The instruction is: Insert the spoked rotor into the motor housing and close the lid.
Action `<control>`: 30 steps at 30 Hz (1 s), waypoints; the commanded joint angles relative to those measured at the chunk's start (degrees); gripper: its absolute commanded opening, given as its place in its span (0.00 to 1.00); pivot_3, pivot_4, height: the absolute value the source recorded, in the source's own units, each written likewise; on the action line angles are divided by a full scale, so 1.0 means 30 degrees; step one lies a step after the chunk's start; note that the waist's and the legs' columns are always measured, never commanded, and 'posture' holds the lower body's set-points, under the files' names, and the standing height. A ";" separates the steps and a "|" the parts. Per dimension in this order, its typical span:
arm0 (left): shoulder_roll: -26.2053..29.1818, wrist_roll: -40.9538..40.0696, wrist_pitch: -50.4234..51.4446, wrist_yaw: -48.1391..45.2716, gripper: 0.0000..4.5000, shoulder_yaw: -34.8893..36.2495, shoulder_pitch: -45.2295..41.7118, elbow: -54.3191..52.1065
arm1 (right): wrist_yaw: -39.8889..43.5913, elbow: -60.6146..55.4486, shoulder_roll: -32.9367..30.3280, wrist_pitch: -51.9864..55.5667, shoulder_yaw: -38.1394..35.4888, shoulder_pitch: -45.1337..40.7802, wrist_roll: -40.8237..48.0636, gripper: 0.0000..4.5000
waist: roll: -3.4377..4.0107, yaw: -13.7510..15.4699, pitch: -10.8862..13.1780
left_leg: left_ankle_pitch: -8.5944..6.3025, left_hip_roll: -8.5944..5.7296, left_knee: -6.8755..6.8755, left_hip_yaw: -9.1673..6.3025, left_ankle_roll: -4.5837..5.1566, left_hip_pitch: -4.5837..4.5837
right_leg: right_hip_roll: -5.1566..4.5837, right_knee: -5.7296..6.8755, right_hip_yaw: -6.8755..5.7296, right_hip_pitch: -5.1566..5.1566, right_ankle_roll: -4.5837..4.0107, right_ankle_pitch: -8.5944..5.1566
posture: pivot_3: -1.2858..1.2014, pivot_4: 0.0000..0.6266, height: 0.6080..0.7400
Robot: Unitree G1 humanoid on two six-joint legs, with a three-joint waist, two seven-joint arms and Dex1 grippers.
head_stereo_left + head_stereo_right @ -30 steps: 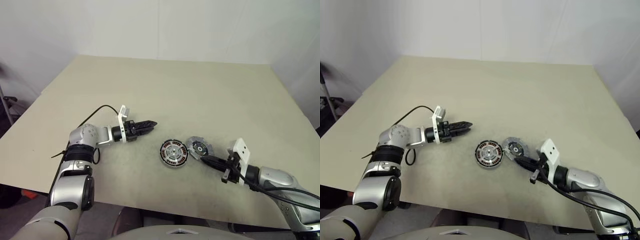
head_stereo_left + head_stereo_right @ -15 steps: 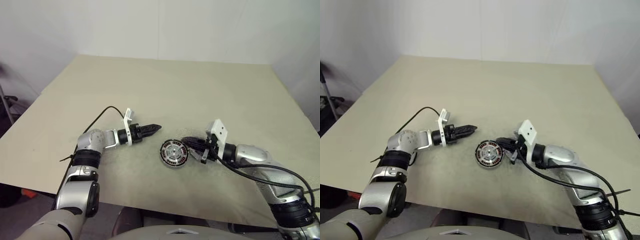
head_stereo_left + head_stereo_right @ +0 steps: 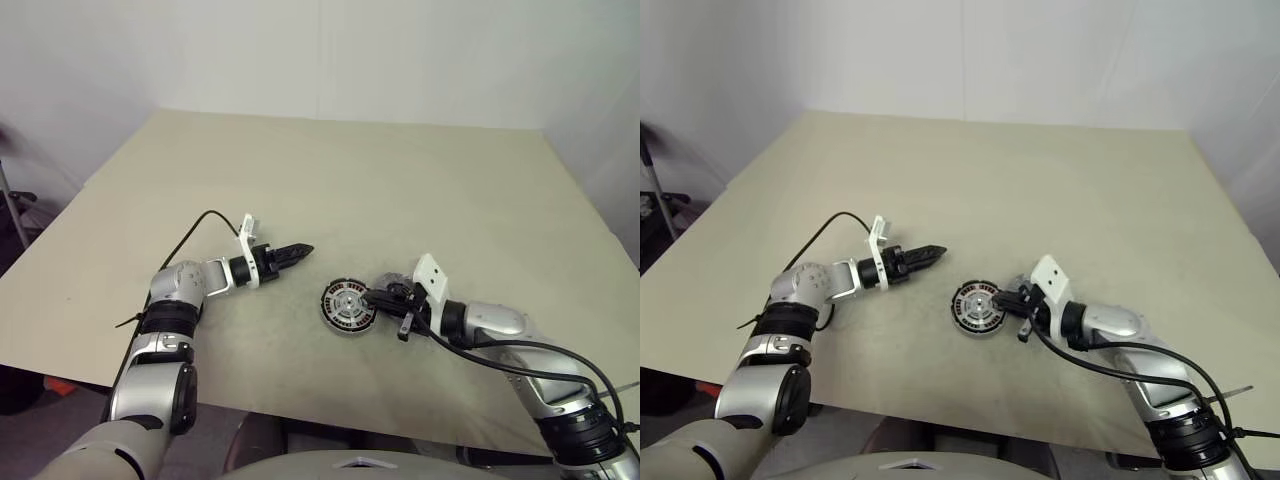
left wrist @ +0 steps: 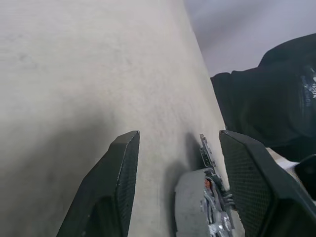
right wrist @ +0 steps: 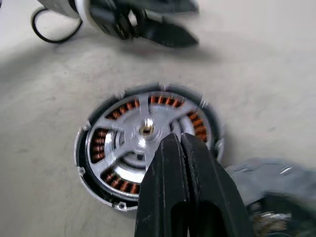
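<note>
The motor housing [image 5: 101, 148] lies on the table near its front edge, copper coils ringing its inside. The spoked rotor [image 5: 143, 131] sits in it, silver spokes and hub facing up. My right gripper [image 5: 180, 139] is shut and empty, its tips over the housing's right rim. The grey lid [image 5: 269, 185] lies just right of the housing, partly hidden behind that gripper [image 3: 372, 297]. My left gripper [image 3: 297, 250] hovers to the left of the housing [image 3: 347, 305], pointing past its far side, fingers [image 4: 121, 168] open with nothing between them.
The beige table [image 3: 350, 180] stretches far back to a white wall. A black cable [image 3: 195, 225] loops from the left wrist over the table. The table's front edge runs close below both arms.
My right gripper has swung left, from beside the lid's right side to the housing's right rim, and now covers part of the lid. The left arm has hardly moved.
</note>
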 commanded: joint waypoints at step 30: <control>0.0504 0.0445 0.0305 -0.1252 0.62 -0.1089 0.1338 -0.2002 | 0.7344 0.0263 -0.5627 -0.7412 0.5531 -0.4225 -0.7642 0.36 | -0.0001 -0.0067 0.0000 | -0.0004 0.0031 0.0040 0.0042 0.0013 -0.0028 | 0.0002 0.0052 0.0004 -0.0061 -0.0002 0.0032 | 0.52 0.00 1.00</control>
